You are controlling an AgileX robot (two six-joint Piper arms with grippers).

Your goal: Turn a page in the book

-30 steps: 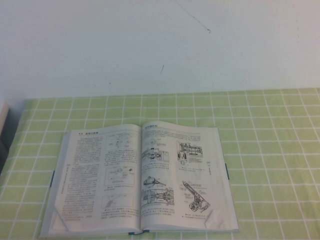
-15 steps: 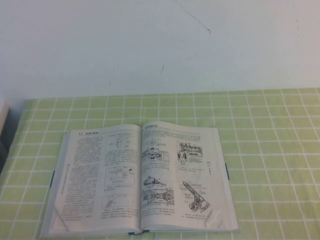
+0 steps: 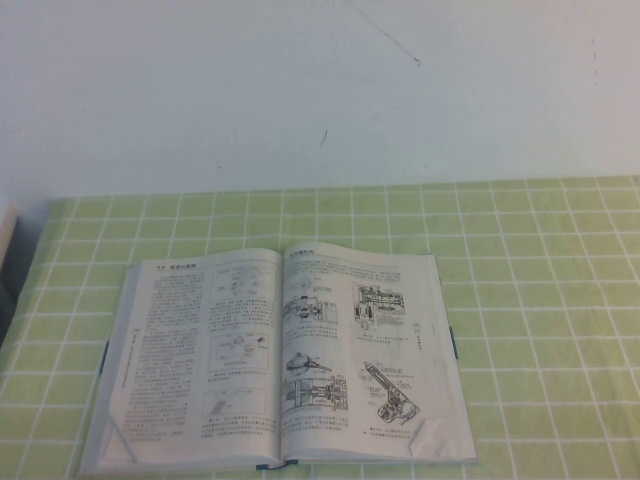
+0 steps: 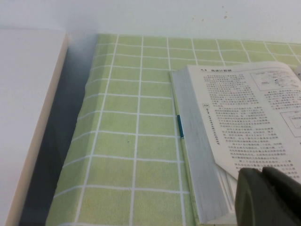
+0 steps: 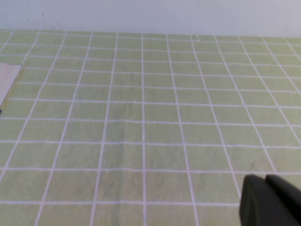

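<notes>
step: pre-grasp, page [image 3: 365, 345] flat | book [image 3: 275, 360] open on worktop [image 3: 540, 300], near edge | left gripper [image 4: 268, 195] by book's left corner, right gripper [image 5: 270, 200] over bare cloth, jaws likely closed | next: pinch page's outer corner

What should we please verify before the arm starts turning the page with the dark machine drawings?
1. Thick grey-white technical book lies open and flat: ok.
2. Thin white page with dark machine drawings faces up, uncovered: ok.
3. Left pincer beside the book's text-page corner, touching nothing: ok.
4. Right pincer over the green checked tablecloth, away from the book: ok.
5. Either pincer's opening: closed.
</notes>
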